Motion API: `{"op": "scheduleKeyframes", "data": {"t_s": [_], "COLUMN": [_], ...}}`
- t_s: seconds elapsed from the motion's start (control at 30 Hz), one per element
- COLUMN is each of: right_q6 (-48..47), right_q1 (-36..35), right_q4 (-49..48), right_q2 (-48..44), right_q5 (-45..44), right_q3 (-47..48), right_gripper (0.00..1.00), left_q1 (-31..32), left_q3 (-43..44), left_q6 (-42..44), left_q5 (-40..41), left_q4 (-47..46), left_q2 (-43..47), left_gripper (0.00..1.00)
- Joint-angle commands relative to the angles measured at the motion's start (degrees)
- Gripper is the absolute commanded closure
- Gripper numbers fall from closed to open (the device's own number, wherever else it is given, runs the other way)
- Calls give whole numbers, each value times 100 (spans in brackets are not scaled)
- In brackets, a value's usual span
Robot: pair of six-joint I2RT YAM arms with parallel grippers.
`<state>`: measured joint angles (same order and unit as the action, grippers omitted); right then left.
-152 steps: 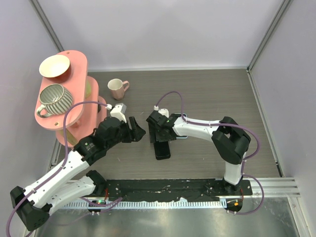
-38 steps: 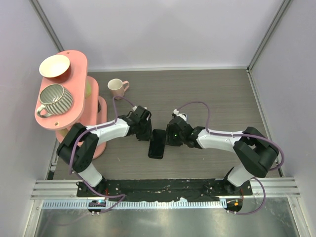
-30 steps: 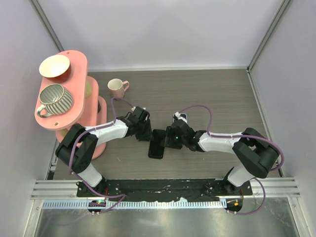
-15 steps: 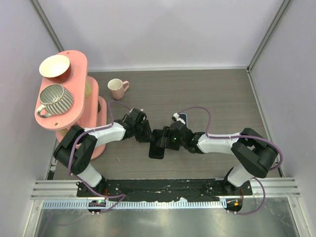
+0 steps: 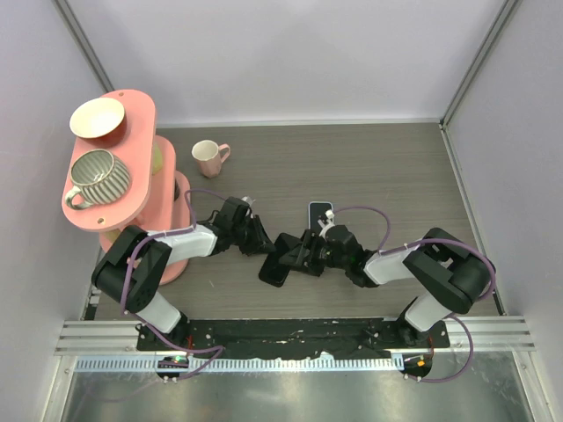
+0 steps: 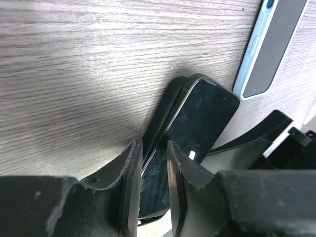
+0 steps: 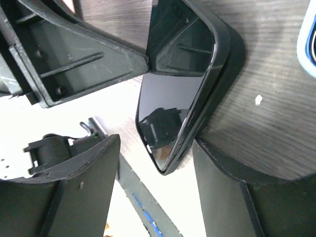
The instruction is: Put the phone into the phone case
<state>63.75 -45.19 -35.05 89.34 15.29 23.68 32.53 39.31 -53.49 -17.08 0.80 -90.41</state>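
The black phone case (image 5: 274,266) lies at an angle on the table, one long side raised. My left gripper (image 5: 261,245) is closed to a narrow gap on the case's left edge; in the left wrist view the case (image 6: 202,116) runs between my left gripper's fingers (image 6: 152,148). My right gripper (image 5: 297,257) is open, and its fingers straddle the case's near end (image 7: 180,74) in the right wrist view (image 7: 155,143). The light-blue phone (image 5: 320,214) lies flat, screen up, just beyond the right gripper. It also shows in the left wrist view (image 6: 269,44).
A pink two-tier stand (image 5: 132,207) at the left carries a tan bowl (image 5: 97,118) and a striped cup (image 5: 97,172). A pink mug (image 5: 208,156) stands behind the left arm. White walls close in the table's sides and back.
The left gripper has dropped low, and both have pulled toward the front. The case has turned and tipped up on one side. The right wrist has slid partly off the phone, which now shows more.
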Motion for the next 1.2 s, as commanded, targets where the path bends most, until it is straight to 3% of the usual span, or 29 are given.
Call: {"op": "scheduleKeyframes", "data": {"t_s": [0.0,0.07,0.3,0.7,1.17], "right_q6": [841,772,-213,-565,-239], "right_q1": [168,221,203,-25,-702], "right_q4": [-2928,-2615,978,2931,2565], "right_q2": [14,-100,-979,-1085,-338], "right_q5": [493,379,-710,-1871,-2250], "right_q3": [-152,-197,356,830,1112], "right_gripper": [35,35,35,35,30], "left_q1": [210,210,218,262,262], "left_q3": [-362,-380,-249,-318,-521], "left_q6": [-390,-364,-21,6,-363], "left_q5": [-937,-850,-253,-102,-674], "left_q4": [-211,-124,702,887,219], "left_q2": [-214,-179,199,366,217], "left_gripper": [73,73,74,74,75]}}
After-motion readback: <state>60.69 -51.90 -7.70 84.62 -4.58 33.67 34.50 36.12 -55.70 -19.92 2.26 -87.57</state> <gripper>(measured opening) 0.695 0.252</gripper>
